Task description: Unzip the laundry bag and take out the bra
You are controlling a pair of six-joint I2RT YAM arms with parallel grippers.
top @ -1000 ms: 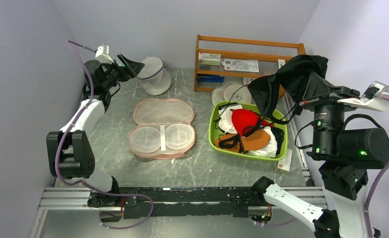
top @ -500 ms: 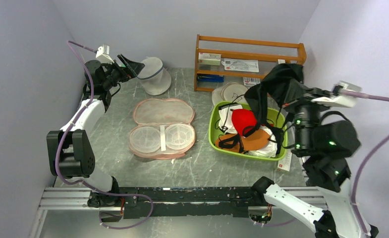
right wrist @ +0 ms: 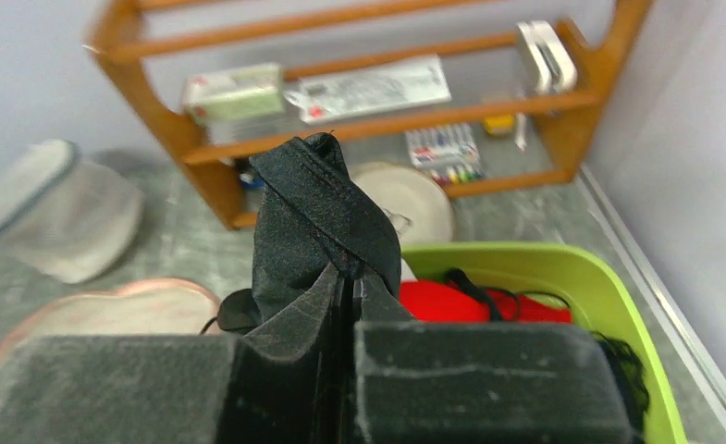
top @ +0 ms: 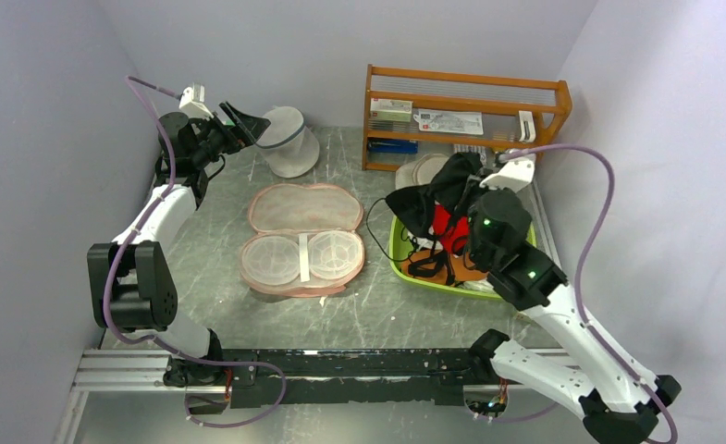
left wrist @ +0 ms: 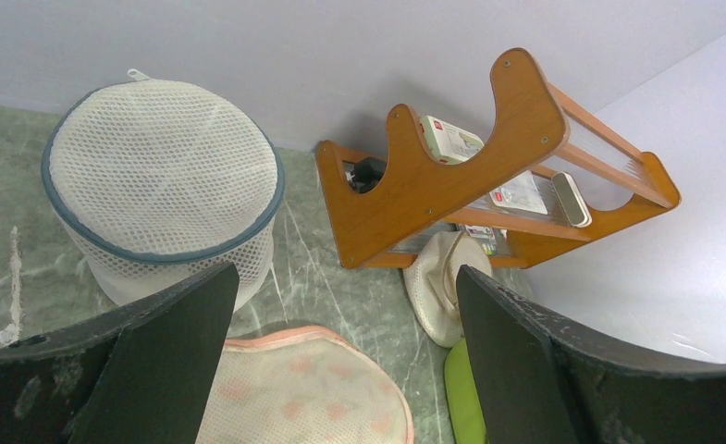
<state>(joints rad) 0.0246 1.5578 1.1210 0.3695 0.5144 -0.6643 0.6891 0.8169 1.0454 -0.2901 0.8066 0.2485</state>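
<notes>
Right gripper [right wrist: 350,319] clamped on bra [right wrist: 314,208] — looks light, limp; bunched cup beats thin straps. Left gripper [left wrist: 345,287] jaws apart.

Nothing legible. The white box [right wrist: 232,92] and printed sheet [right wrist: 368,88] on the far wooden rack [top: 465,79] carry red marks and print, too small to read.
</notes>
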